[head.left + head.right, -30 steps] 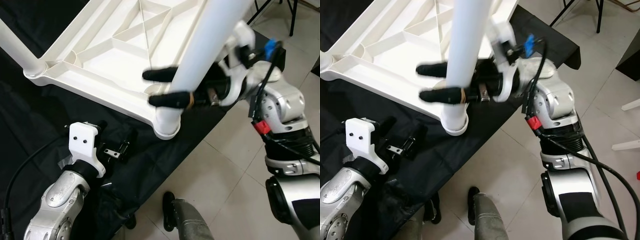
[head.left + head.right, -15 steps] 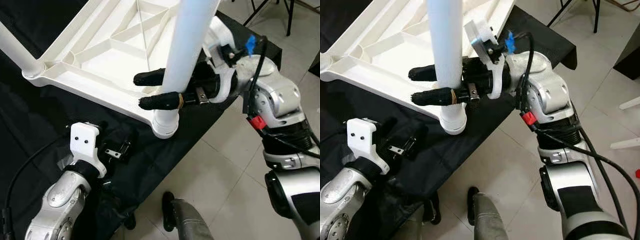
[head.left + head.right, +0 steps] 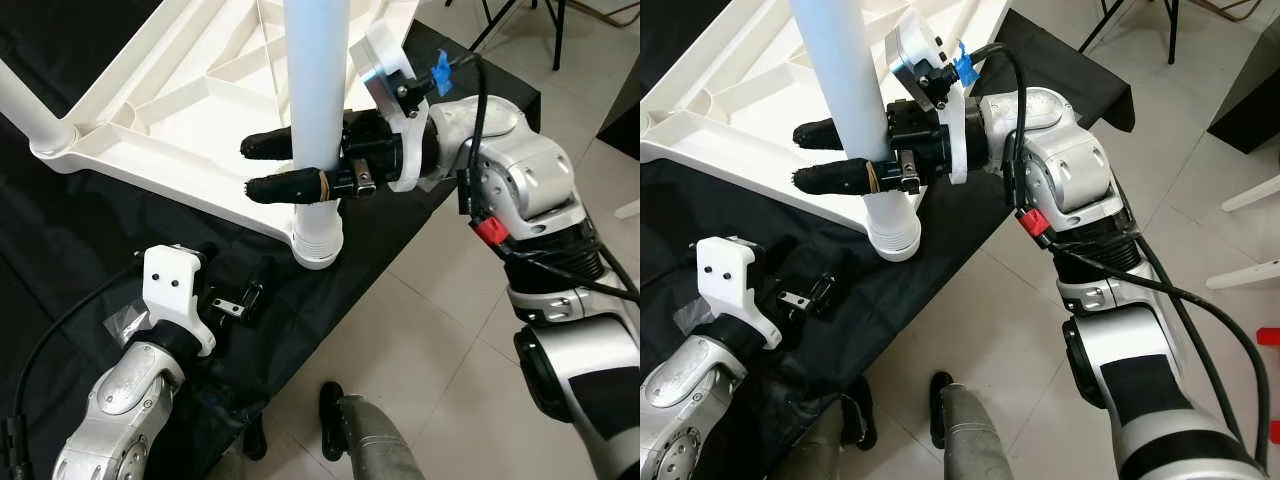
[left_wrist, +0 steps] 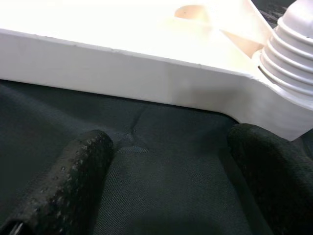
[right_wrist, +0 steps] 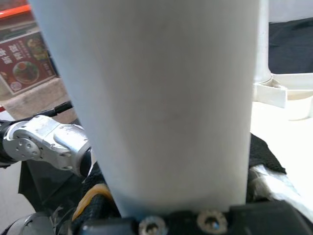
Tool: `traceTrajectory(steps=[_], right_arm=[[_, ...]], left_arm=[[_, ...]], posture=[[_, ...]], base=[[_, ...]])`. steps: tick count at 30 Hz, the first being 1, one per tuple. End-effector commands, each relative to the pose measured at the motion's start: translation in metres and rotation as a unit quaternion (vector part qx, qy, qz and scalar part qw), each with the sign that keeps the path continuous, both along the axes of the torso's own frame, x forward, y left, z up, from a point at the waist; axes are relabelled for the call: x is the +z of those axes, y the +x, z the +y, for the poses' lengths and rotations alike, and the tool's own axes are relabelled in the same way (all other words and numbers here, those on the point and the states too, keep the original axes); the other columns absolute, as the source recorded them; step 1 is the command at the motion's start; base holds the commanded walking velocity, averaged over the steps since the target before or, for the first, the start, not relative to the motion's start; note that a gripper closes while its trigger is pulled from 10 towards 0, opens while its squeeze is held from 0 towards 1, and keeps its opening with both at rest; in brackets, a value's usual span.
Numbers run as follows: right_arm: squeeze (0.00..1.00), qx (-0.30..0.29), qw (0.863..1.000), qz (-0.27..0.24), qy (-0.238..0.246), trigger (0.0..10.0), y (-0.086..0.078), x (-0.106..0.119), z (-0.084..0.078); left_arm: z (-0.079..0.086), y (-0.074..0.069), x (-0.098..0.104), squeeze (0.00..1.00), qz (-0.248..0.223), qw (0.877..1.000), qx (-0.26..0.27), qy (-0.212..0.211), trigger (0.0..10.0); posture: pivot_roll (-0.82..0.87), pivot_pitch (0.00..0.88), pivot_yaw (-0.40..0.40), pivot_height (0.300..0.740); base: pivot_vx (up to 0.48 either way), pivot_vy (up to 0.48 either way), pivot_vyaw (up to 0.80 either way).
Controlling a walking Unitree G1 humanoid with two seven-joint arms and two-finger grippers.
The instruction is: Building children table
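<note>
We are holding the smooth, round white leg [image 3: 316, 80] low down with our right tool [image 3: 285, 165], its two black fingers closed around it just above the ribbed corner socket [image 3: 318, 243] of the upside-down tabletop [image 3: 180, 100], which looks like light, hard, slippery plastic, while our left tool [image 4: 166, 181] is hanging open beside the cloth [image 3: 70, 250].

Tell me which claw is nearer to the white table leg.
Right. The right claw is clamped around the table leg just above its corner socket; the left claw rests lower, on the black cloth, open.
</note>
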State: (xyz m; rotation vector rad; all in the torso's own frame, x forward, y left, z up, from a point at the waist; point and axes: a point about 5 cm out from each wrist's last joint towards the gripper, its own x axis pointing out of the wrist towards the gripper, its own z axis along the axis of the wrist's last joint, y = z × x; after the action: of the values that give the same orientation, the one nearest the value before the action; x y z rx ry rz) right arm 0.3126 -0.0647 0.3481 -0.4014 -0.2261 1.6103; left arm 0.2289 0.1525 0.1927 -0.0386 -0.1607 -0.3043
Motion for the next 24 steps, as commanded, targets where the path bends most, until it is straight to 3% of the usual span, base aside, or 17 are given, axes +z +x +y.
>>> traceTrajectory(steps=[1, 12, 24], right_arm=[[0.0, -0.048, 0.998, 0.023, -0.03, 10.0, 0.009, -0.023, 0.001], [0.0, -0.013, 0.999, 0.006, -0.031, 10.0, -0.009, -0.028, 0.017], [0.0, 0.003, 1.0, 0.009, -0.026, 10.0, -0.018, -0.03, 0.023]], left_arm=[[0.001, -0.003, -0.003, 0.0, 0.006, 1.0, 0.005, 0.002, 10.0], [0.002, -0.003, -0.001, 0.0, -0.003, 1.0, -0.001, -0.007, 10.0], [0.001, -0.002, 0.0, 0.0, -0.006, 1.0, -0.001, -0.007, 10.0]], posture=[[-0.09, 0.425, -0.074, 0.74], [-0.1, 0.424, -0.072, 0.74], [-0.1, 0.423, -0.077, 0.74]], base=[[0.0, 0.0, 0.0], [0.0, 0.0, 0.0], [0.0, 0.0, 0.0]])
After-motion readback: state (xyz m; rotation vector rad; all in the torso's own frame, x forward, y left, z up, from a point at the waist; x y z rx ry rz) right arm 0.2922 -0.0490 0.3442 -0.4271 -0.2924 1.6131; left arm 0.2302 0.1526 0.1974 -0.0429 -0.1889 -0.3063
